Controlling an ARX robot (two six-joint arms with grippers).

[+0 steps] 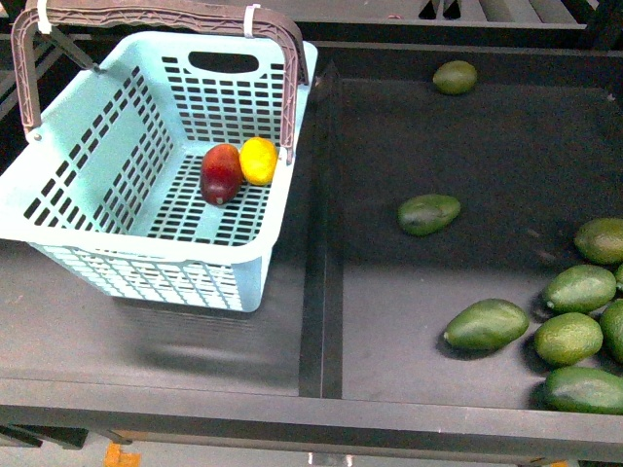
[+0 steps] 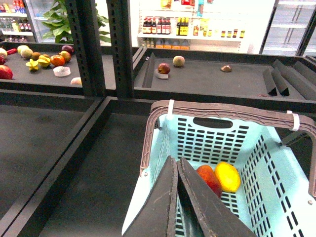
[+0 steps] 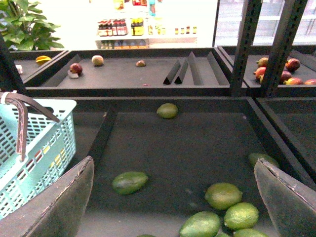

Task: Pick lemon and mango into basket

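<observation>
The light blue basket [image 1: 88,204] stands at the left of the front view, its brown handle [image 1: 165,15] swung up. On its slotted floor the dark red mango [image 1: 221,173] and the yellow lemon [image 1: 258,160] lie side by side, touching. Neither arm shows in the front view. My left gripper [image 2: 176,160] is shut and empty, held above the basket's [image 2: 276,182] near rim, with the mango [image 2: 209,178] and lemon [image 2: 227,176] beyond its tips. My right gripper [image 3: 173,170] is open and empty above the tray of green fruit, the basket [image 3: 34,158] off to one side.
Several dark green fruits [image 1: 486,324] lie in the black tray right of the basket, most at its right edge, one in the middle [image 1: 428,213] and one at the back [image 1: 455,77]. A raised black divider [image 1: 329,233] separates the two trays. Shelves with more fruit stand behind.
</observation>
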